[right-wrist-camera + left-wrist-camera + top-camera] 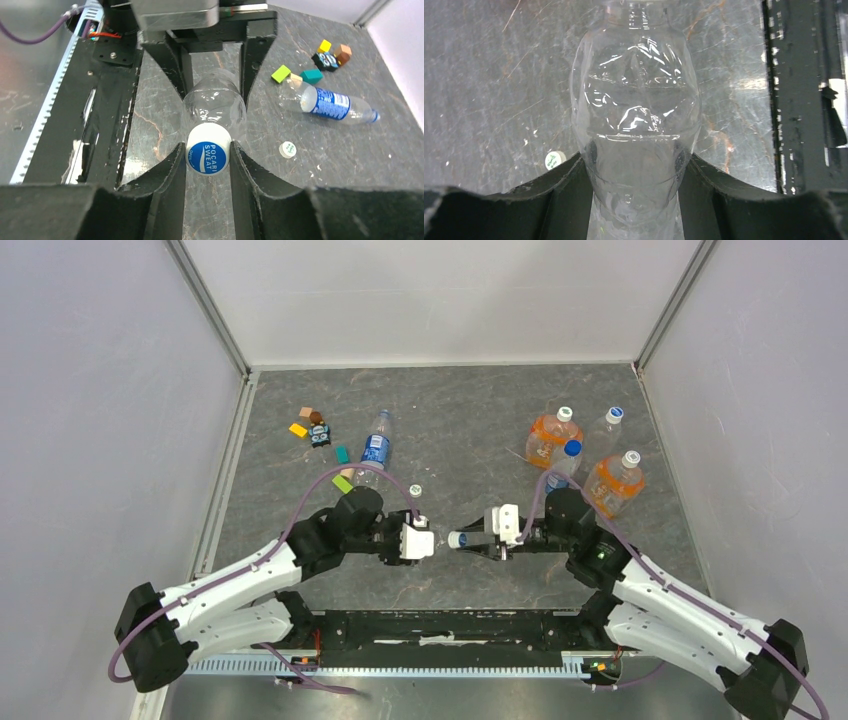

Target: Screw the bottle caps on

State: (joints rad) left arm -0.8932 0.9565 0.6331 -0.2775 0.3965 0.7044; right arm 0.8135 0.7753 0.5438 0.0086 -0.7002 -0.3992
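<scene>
I am gripping the cap (208, 151) by its rim between the two fingers of my right hand (470, 539). The cap is sitting at the mouth of the clear bottle (636, 115), which is tilted neck-up above the bench (470, 410) between my two arms. My left hand (635, 160) is clamping that bottle around its lower body, with the neck pointing at the right hand. I cannot tell whether the thread is biting.

To do this well, I am judging that cap and neck need to be sharing one line. I should be pushing lightly along the neck while my right wrist is turning. The left grip has to stop the bottle spinning without crushing it, because the wall is thin, glossy, ribbed plastic that looks likely to dent. The cap is a small hard disc with a white rim and a blue printed face.

The second cap (415, 490), white and flat, is lying loose on the bench at twelve o'clock from my left hand. The labelled bottle (375, 450) is lying on its side at eleven o'clock. The bench is grey, mottled and scratched.
</scene>
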